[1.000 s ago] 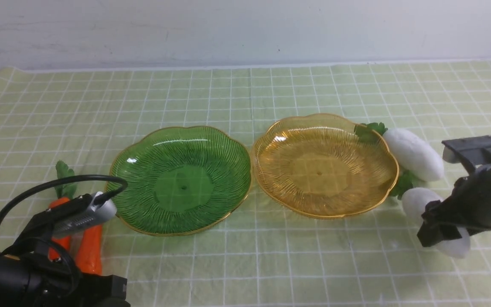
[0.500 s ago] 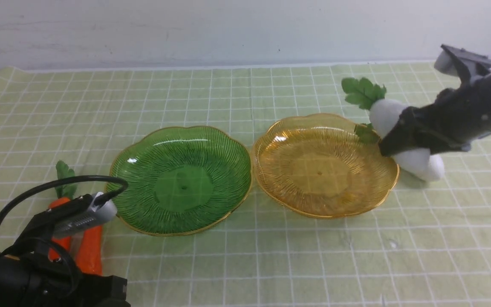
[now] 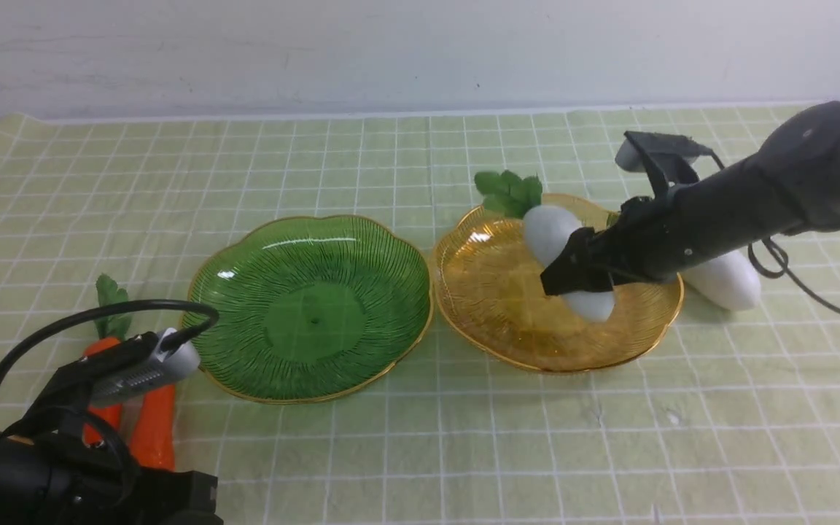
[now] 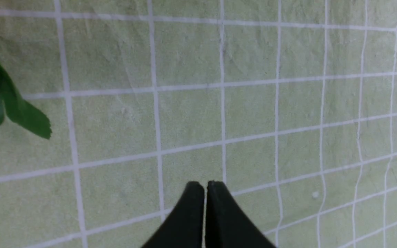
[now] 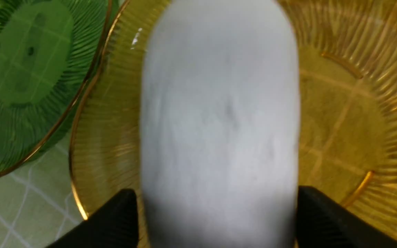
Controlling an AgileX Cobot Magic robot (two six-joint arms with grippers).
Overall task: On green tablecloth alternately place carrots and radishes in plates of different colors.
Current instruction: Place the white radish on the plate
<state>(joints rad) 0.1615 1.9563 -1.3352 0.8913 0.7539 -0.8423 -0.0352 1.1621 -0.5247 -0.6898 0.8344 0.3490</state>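
Two black fingers (image 5: pixel 115 220) of your right gripper (image 5: pixel 217 203) are clamping the plump middle of the held radish (image 3: pixel 553 230), which is hanging low over the amber plate (image 3: pixel 493 292), leaf tuft pointing toward 11 o'clock. It is looking light, soft and fuzzy rather than slick, so I am judging a mid-body hold safest, never the floppy leaves. The second radish (image 3: pixel 722 281) is lying on the green tablecloth (image 3: pixel 464 437) at the plate's 3 o'clock.

On the tablecloth (image 3: pixel 420 452) I see the left plate (image 3: pixel 362 255) just beside the right plate (image 3: pixel 493 321), at its 9 o'clock; 2 carrots (image 3: pixel 154 426) at the left plate's 8 o'clock; 1 radish (image 3: pixel 551 230) over the right plate; the other radish (image 3: pixel 726 281) at its 3 o'clock.
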